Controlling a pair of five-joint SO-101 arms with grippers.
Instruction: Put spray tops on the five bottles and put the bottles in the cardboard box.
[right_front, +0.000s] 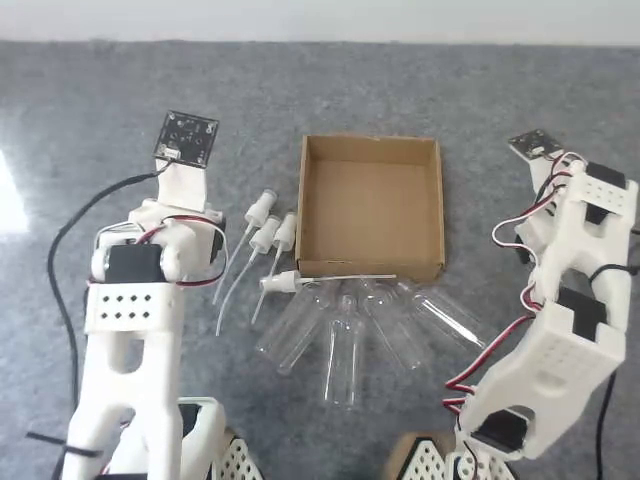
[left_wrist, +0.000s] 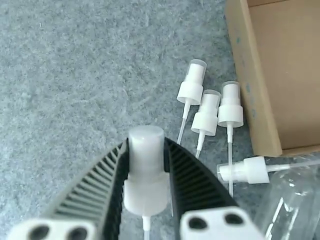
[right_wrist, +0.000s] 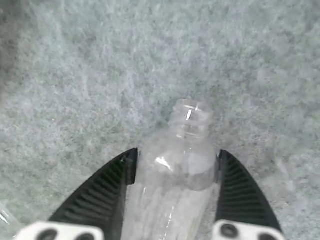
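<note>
On the grey felt table (right_front: 120, 100) we see the open cardboard box (right_front: 370, 205), with four bottles (right_front: 345, 345) lying fanned out just in front of it. The right gripper (right_wrist: 176, 154) is closing its jaws around a fifth clear bottle (right_wrist: 175, 172), whose neck is uncapped. We find the left gripper (left_wrist: 145, 145) clamped on one spray top (left_wrist: 145, 187), while four loose spray tops (left_wrist: 231, 107) lie between the box and the left arm.
</note>
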